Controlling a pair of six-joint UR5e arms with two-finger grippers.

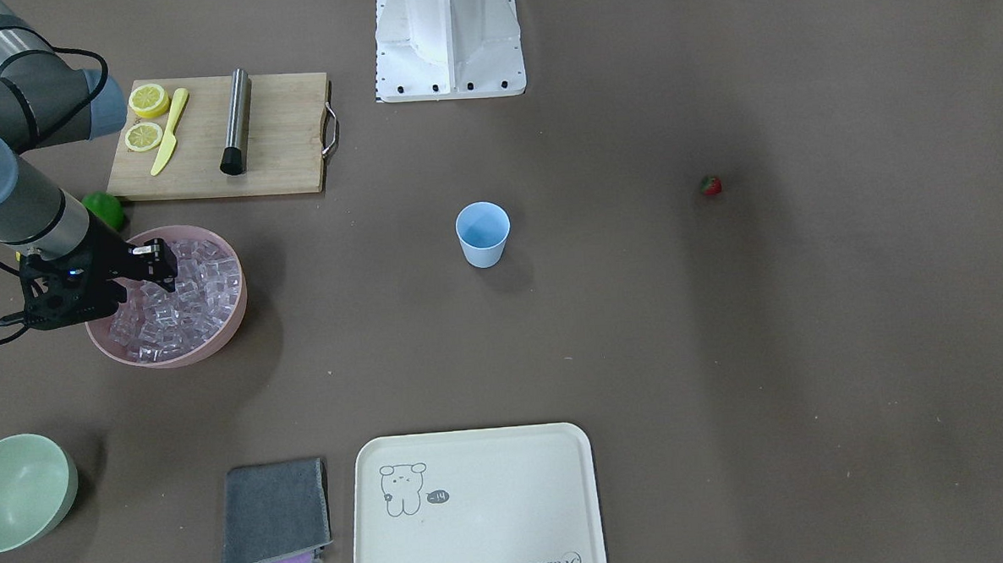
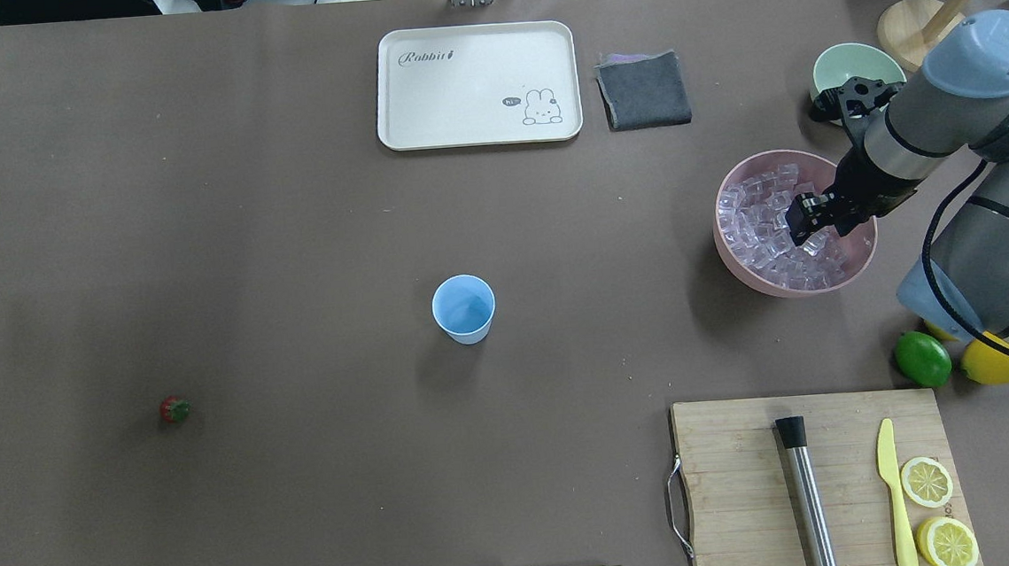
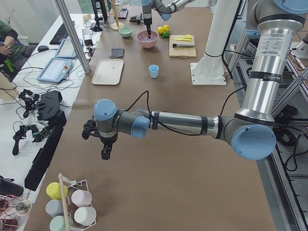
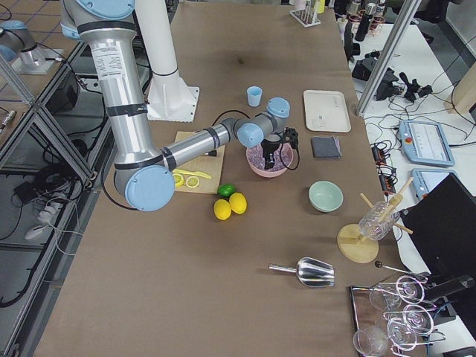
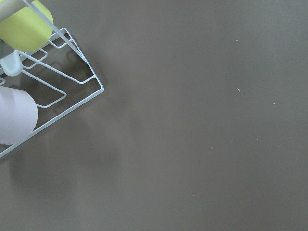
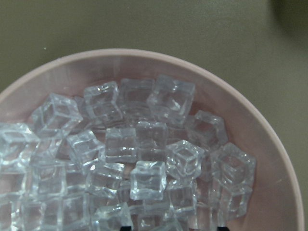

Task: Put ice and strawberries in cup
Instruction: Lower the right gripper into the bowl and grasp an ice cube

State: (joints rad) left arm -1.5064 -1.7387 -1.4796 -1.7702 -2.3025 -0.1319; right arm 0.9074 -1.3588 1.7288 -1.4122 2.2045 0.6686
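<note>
The light-blue cup (image 2: 464, 309) stands upright in the middle of the table, also in the front view (image 1: 482, 234). The red strawberry (image 2: 175, 409) lies alone on the robot's left side of the table. The ice (image 2: 761, 212) fills the pink bowl (image 2: 738, 262). My right gripper (image 2: 801, 225) points down into the bowl, just over the cubes. In the right wrist view its fingertips (image 6: 126, 228) stand wide apart over the ice (image 6: 149, 178), open. My left gripper (image 3: 105, 153) hangs over the table far from the cup; I cannot tell if it is open.
A cutting board (image 2: 750, 497) holds a metal muddler (image 2: 808, 493), a yellow knife (image 2: 895, 495) and lemon halves (image 2: 927, 482). A lime (image 2: 923, 358), a pale green bowl (image 2: 840, 69), a grey cloth (image 2: 642, 89) and a cream tray (image 2: 477, 85) lie around. A cup rack (image 5: 53, 96) stands by the left gripper.
</note>
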